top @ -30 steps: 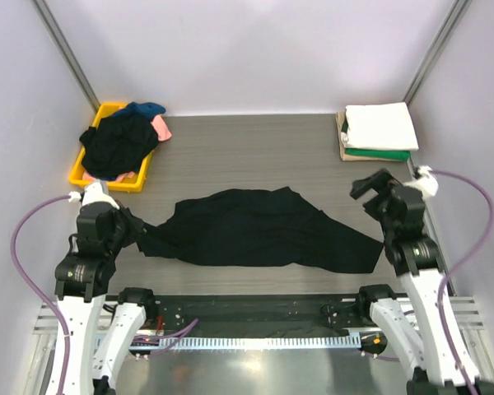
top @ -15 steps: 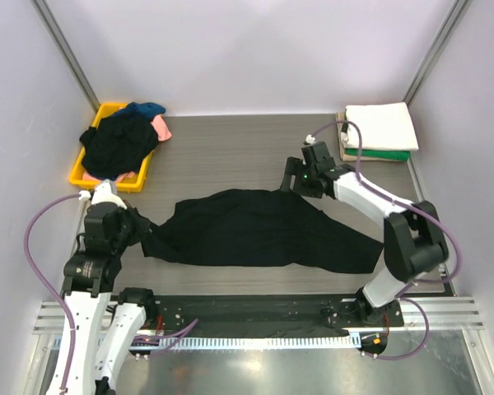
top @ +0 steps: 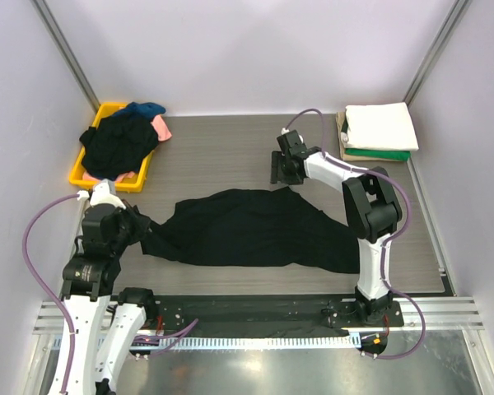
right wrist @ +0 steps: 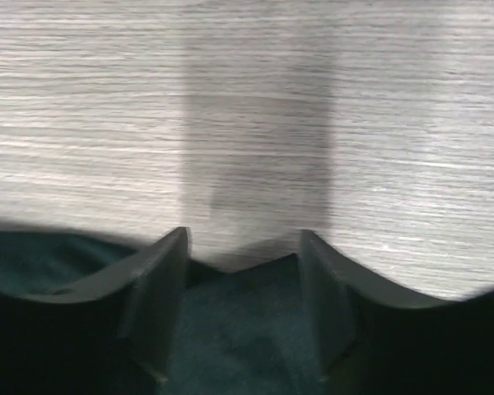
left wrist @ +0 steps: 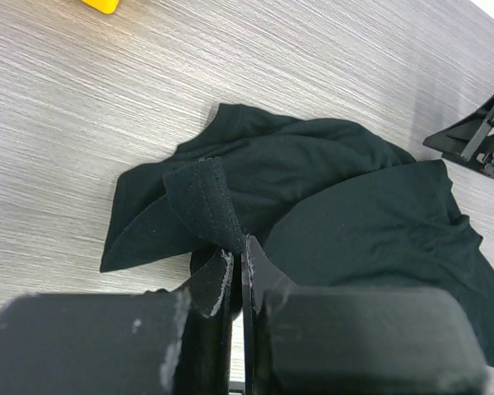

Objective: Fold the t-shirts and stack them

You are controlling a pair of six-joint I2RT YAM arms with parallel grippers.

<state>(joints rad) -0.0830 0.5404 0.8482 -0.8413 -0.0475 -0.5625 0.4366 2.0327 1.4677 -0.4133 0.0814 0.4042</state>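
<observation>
Broad grey wood-grain table (top: 222,152). Across its middle, a large black t-shirt (top: 255,230) of soft cloth, laid out crumpled from left to right, widest at the centre and tapering to a point at the right end. Well apart from both far corners.

At the far left corner, a rectangular yellow plastic tray (top: 76,171), heaped with loose shirts: a crumpled black shirt (top: 119,144) on top and spilling over the rim, a blue shirt (top: 146,108) behind it, a pink shirt (top: 161,129) at the right side.

At the far right corner, a neat folded stack: white shirt (top: 380,125) uppermost, green shirt (top: 379,154) beneath, tan shirt (top: 342,144) lowest, only edges of the lower two showing.

Left gripper (left wrist: 237,262) at the left end of the big garment, fingers pressed together and clamped on its stitched hem (left wrist: 206,193), a fold of cloth raised well off the wood.

Right gripper (right wrist: 243,247) at the garment's far edge, near the middle, pointing down at bare wood, fingers apart with a clear gap. Dark cloth low in the right wrist view, between the finger bases; too blurred to say whether touching them.
</observation>
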